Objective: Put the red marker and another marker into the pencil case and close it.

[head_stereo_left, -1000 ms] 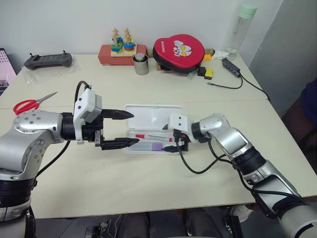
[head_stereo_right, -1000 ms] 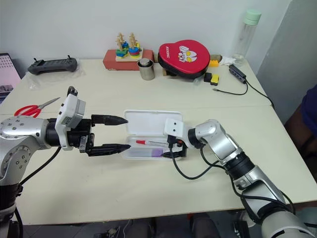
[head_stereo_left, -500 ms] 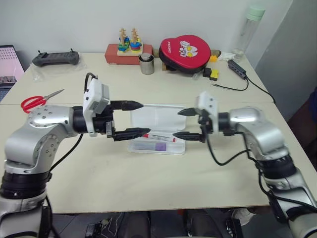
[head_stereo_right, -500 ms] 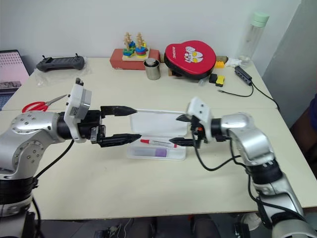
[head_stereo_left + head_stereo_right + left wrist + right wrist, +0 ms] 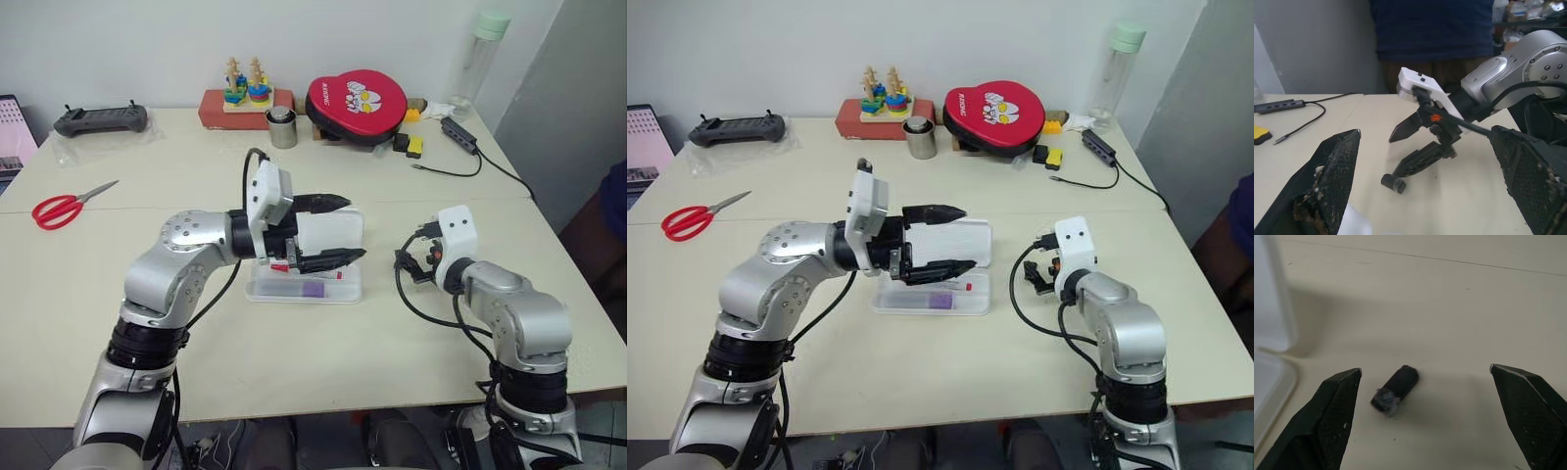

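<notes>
From the left eye view, the pencil case (image 5: 304,284) lies open near the middle of the tabletop (image 5: 196,333), its lid raised behind the tray. The purple marker (image 5: 312,290) lies in the tray, and the red marker (image 5: 284,266) shows as a bit of red and white just behind it, mostly hidden by the left tool (image 5: 345,229). That tool reaches level across the case, one finger above the lid and one over the tray, spread wide and gripping nothing. The right tool (image 5: 419,266) sits well to the right of the case, released, with nothing between its fingers. Red scissors (image 5: 61,206) lie far to the left of the case; a metal cup (image 5: 281,127), a red pad (image 5: 355,100) and a clear bottle (image 5: 478,54) stand well behind it.

The right eye view shows the same layout, with the purple marker and the red cap end visible in the tray below the left tool's lower finger.

In the left wrist view, the left tool's two fingers (image 5: 1332,181) stand far apart, and between them the right tool appears beyond the case, its fingers parted above a small black block (image 5: 1393,183) on the tabletop.

In the right wrist view, the right tool's fingers (image 5: 1332,421) are spread wide, with the black block lying between them on the tabletop, untouched, and the corner of the case just beside it.
</notes>
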Tool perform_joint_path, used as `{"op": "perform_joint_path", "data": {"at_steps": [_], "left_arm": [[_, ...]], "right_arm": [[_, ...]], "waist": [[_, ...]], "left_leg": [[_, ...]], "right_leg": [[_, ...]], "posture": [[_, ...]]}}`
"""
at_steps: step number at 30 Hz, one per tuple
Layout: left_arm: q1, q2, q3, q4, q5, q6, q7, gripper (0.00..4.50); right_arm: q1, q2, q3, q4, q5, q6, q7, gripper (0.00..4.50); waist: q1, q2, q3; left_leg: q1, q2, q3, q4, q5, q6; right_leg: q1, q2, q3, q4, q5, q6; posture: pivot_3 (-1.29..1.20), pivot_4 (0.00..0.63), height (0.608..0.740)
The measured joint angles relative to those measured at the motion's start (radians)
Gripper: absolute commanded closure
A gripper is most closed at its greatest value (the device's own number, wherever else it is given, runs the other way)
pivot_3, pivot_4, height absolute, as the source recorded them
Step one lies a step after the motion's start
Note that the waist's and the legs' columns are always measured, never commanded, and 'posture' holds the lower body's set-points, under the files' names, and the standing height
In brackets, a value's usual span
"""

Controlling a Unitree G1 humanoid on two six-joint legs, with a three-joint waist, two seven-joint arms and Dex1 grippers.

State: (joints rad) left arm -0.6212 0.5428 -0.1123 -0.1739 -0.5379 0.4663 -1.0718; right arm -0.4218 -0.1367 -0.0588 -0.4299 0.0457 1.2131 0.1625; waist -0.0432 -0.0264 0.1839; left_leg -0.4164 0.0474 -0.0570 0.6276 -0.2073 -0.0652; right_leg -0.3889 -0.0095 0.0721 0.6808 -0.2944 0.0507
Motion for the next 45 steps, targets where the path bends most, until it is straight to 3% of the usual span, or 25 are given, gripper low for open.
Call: {"op": "perform_joint_path", "data": {"at_steps": [6, 10, 18, 25, 29, 35, 38, 45], "left_arm": [[-0.022, -0.001, -0.008, 0.039, 0.016, -0.036, -0.04, 0.0], [-0.023, -0.004, -0.009, 0.049, 0.027, -0.04, -0.051, 0.0], [-0.023, -0.008, -0.008, 0.049, 0.034, -0.042, -0.041, 0.0], [-0.021, -0.009, -0.007, 0.049, 0.034, -0.041, -0.025, 0.0], [-0.004, 0.017, -0.001, 0.042, 0.033, -0.036, -0.03, 0.0], [0.061, 0.133, 0.063, 0.029, 0.03, -0.02, -0.062, 0.0], [0.091, 0.18, 0.09, 0.028, 0.03, -0.02, -0.08, 0.0], [0.186, 0.24, 0.115, -0.005, 0.046, -0.032, -0.094, 0.0]], "right_arm": [[0.005, 0.1, -0.02, 0.116, -0.023, -0.068, -0.105, 0.07], [0.015, 0.113, 0.003, 0.162, -0.032, -0.111, -0.136, 0.77], [0.014, 0.1, 0.022, 0.17, -0.024, -0.123, -0.141, 2.84], [0.008, 0.076, 0.02, 0.17, -0.017, -0.113, -0.132, 4.13], [0.009, -0.023, 0.044, 0.16, 0.034, -0.16, -0.01, 4.15], [-0.012, -0.263, 0.141, 0.004, 0.241, -0.253, 0.405, 4.15], [-0.052, -0.358, 0.238, -0.003, 0.266, -0.293, 0.54, 4.15], [-0.148, -0.324, 0.455, 0.162, 0.2, -0.384, 0.6, 4.15]], "waist": [[0.0, 0.0, 0.0], [-0.001, 0.0, 0.0], [0.0, 0.0, 0.0], [0.003, 0.0, 0.0], [0.001, 0.001, 0.0], [-0.014, 0.001, 0.001], [-0.014, 0.001, 0.001], [-0.014, 0.0, 0.001]], "left_leg": [[0.0, 0.0, 0.0, 0.0, 0.0, 0.0], [0.0, 0.0, 0.0, 0.0, 0.0, 0.0], [0.0, 0.0, 0.0, 0.0, 0.0, 0.0], [0.0, 0.0, 0.0, 0.0, 0.0, 0.0], [0.0, 0.0, 0.0, 0.0, 0.0, 0.0], [0.0, 0.0, 0.0, -0.002, 0.0, 0.0], [0.001, 0.0, 0.0, -0.002, 0.0, 0.0], [0.0, 0.0, 0.0, -0.001, 0.0, 0.0]], "right_leg": [[0.0, 0.0, 0.0, 0.0, 0.0, 0.0], [0.0, 0.0, 0.0, 0.0, 0.0, 0.0], [0.001, 0.0, 0.0, 0.0, 0.0, 0.0], [0.001, 0.0, 0.0, 0.0, 0.0, 0.0], [0.0, 0.0, 0.0, -0.001, 0.0, 0.0], [0.0, 0.0, -0.001, -0.001, -0.002, 0.003], [0.001, 0.0, -0.001, -0.001, -0.002, 0.003], [0.0, 0.0, 0.0, -0.001, -0.002, 0.003]], "posture": [[0.0, 0.15, 0.74], [0.0, 0.15, 0.74], [0.0, 0.15, 0.74], [0.0, 0.15, 0.74], [0.0, 0.15, 0.74], [0.0, 0.15, 0.74], [0.0, 0.15, 0.74], [0.0, 0.15, 0.74]]}}
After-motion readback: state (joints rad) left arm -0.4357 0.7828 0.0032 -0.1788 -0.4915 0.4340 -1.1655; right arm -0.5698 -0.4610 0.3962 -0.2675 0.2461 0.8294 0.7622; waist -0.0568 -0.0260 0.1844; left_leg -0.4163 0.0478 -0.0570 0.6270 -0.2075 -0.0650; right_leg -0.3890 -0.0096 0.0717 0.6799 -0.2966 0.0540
